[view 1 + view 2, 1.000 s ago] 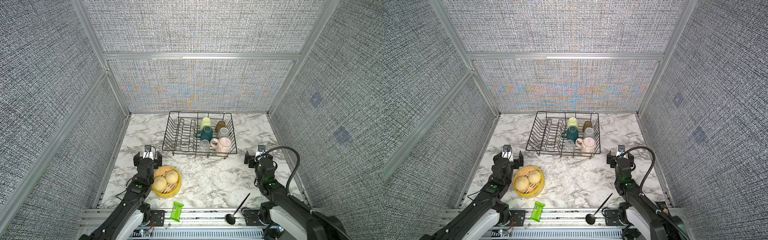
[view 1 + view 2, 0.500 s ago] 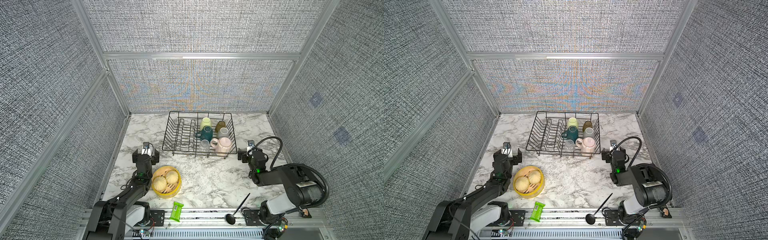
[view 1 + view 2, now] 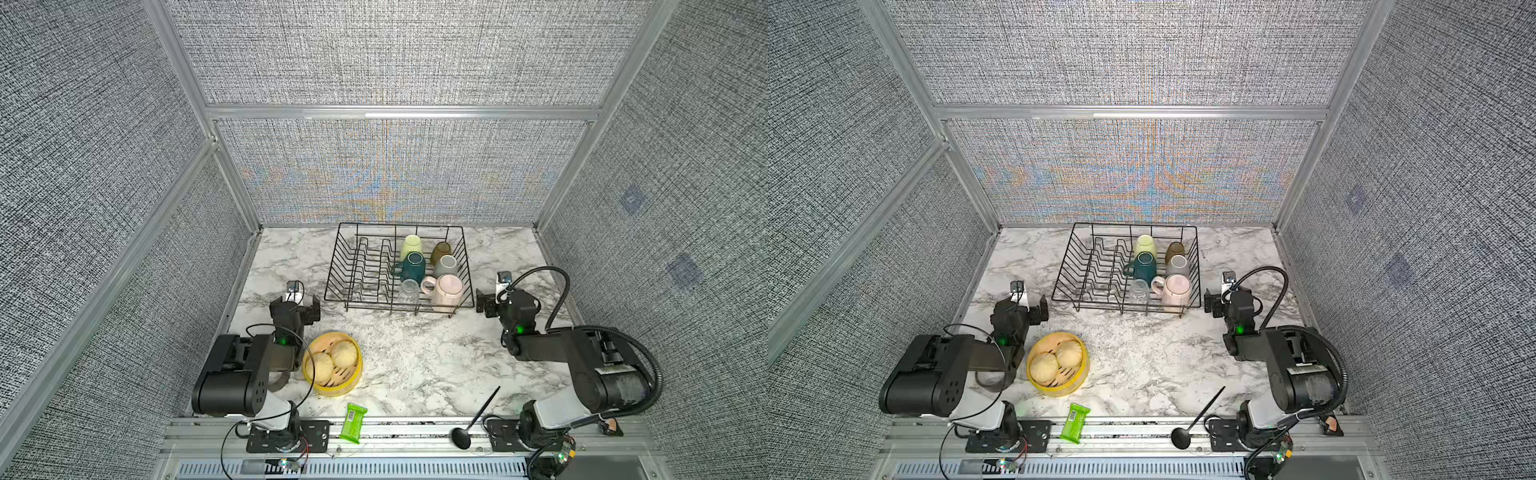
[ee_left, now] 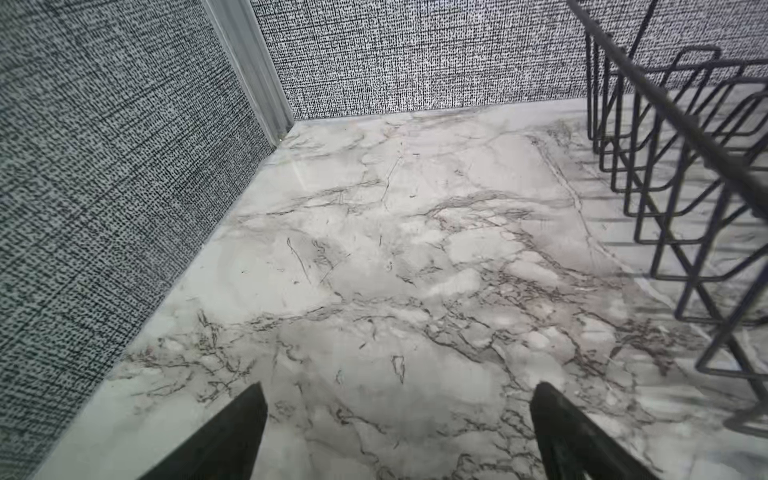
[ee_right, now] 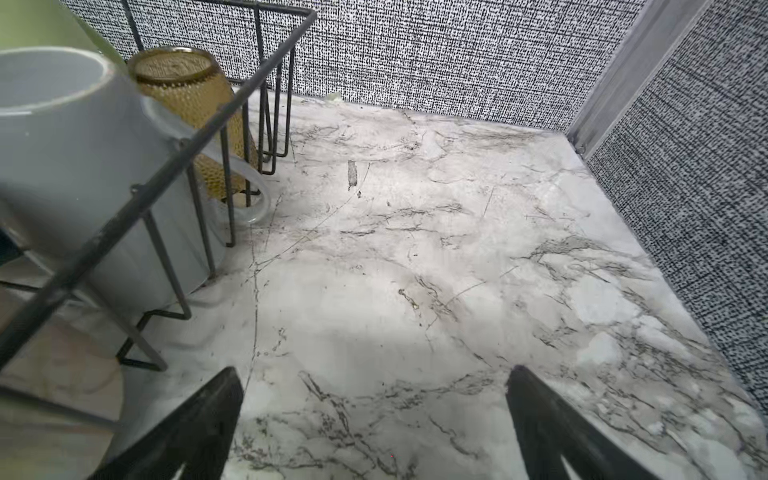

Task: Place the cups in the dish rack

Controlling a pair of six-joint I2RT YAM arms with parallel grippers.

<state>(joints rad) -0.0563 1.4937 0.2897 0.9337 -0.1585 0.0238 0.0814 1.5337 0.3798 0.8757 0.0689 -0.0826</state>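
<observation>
Cups occupy the dish rack on the side nearest your right gripper; it and your left gripper stand spread, empty.

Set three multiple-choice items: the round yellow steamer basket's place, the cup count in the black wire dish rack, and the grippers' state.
1. Where does the round yellow steamer basket with buns stand?
A. On the front metal rail
B. On the marble table, left of the middle
C. On a robot arm's base

2. How many cups sit in the black wire dish rack?
A. Four
B. Six
C. Eight

3. How do the left gripper and the right gripper stand?
A. Both open and empty
B. Both shut on cups
C. One shut on a spoon

Key: 1 B, it rests on marble, outside the rack. 2 B, pale green mug, dark teal mug, grey-white mug, pink mug, amber glass tumbler, clear glass. 3 A, each wrist view shows jaws spread over bare marble.
</observation>
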